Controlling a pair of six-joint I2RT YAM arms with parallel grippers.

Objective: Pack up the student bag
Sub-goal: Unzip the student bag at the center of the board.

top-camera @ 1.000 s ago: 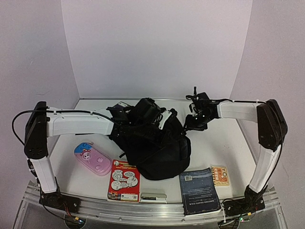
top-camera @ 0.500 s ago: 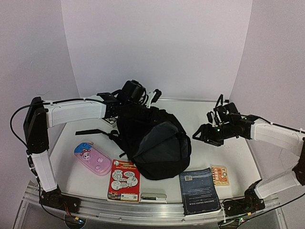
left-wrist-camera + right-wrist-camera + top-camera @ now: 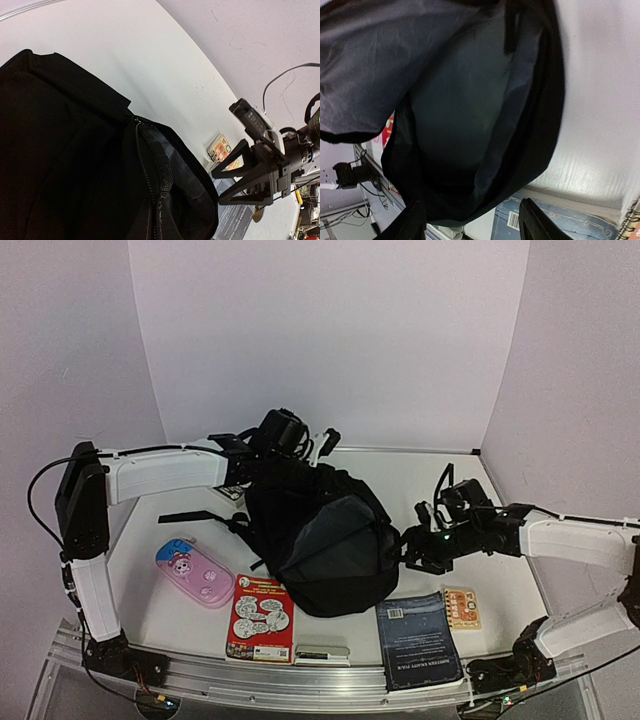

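Note:
The student bag [image 3: 318,545], big, black and soft, lies mid-table with its mouth gaping to the right and greyish lining [image 3: 470,100] showing. My left gripper [image 3: 265,458] is at the bag's far top, shut on the black fabric there; its own fingers are hidden in the left wrist view, which looks down the zipper [image 3: 145,170]. My right gripper [image 3: 408,548] hovers open just right of the mouth. Its fingertips [image 3: 532,220] stand wide apart with nothing between them, facing the lining. The left wrist view also shows the right gripper [image 3: 216,187] beside the bag's rim.
Along the near edge lie a pink pencil case [image 3: 195,573], a red comic booklet [image 3: 260,618], a small white-and-black item [image 3: 322,653], a dark blue book [image 3: 418,638] and an orange notepad [image 3: 461,607]. White walls close the back and sides.
My right arm swung from the back right down to the bag's right side and edged left toward the mouth. My left gripper pulled the bag's top back, opening the mouth.

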